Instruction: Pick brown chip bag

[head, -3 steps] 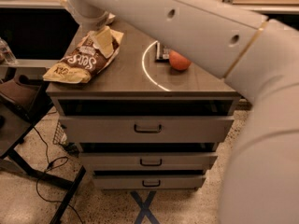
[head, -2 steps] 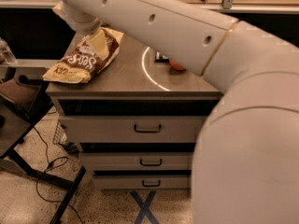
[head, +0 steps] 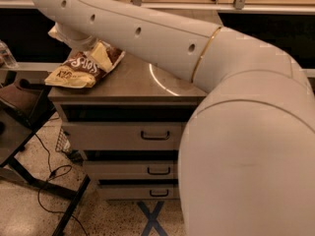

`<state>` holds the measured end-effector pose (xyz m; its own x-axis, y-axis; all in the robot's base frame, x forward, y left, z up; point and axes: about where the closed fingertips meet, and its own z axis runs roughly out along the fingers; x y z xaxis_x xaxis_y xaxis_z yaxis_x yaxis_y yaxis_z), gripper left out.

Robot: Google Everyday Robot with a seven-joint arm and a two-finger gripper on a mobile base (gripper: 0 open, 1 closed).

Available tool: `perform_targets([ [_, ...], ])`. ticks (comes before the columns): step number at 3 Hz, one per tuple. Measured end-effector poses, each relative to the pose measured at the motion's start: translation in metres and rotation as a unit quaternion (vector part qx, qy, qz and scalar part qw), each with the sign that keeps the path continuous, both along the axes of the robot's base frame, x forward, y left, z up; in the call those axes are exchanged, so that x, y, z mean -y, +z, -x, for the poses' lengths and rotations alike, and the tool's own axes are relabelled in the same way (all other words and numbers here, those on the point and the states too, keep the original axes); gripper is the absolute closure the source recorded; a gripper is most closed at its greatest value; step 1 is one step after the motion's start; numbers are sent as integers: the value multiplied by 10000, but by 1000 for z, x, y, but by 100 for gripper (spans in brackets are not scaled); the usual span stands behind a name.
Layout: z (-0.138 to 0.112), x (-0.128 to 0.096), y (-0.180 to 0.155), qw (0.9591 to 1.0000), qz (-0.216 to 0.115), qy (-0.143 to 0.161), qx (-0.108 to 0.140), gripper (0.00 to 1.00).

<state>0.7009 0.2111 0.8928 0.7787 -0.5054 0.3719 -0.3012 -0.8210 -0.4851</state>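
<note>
The brown chip bag (head: 82, 68) lies on the left part of the cabinet top (head: 133, 82). It is crinkly, with a brown middle, white lettering and tan-yellow ends. My big white arm (head: 147, 28) reaches in from the right across the top. My gripper (head: 73, 37) is at the arm's end, just over the bag's far end and mostly hidden behind the arm. I cannot tell whether it touches the bag.
The grey cabinet has three drawers with dark handles (head: 155, 135). A white ring mark (head: 156, 80) shows on its top beside the arm. A black stand (head: 19, 132) and a cable (head: 51, 173) are at the left. A blue tape X (head: 152, 221) marks the floor.
My arm has swung left and nearer the camera and now hides the right side of the cabinet top and the apple there. The bag has not moved.
</note>
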Motion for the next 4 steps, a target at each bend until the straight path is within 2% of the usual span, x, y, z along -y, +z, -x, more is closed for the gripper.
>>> perform_targets([
  [1, 7, -11, -30, 9986, 406, 334, -73, 16],
  [4, 7, -10, -36, 9983, 448, 349, -102, 86],
])
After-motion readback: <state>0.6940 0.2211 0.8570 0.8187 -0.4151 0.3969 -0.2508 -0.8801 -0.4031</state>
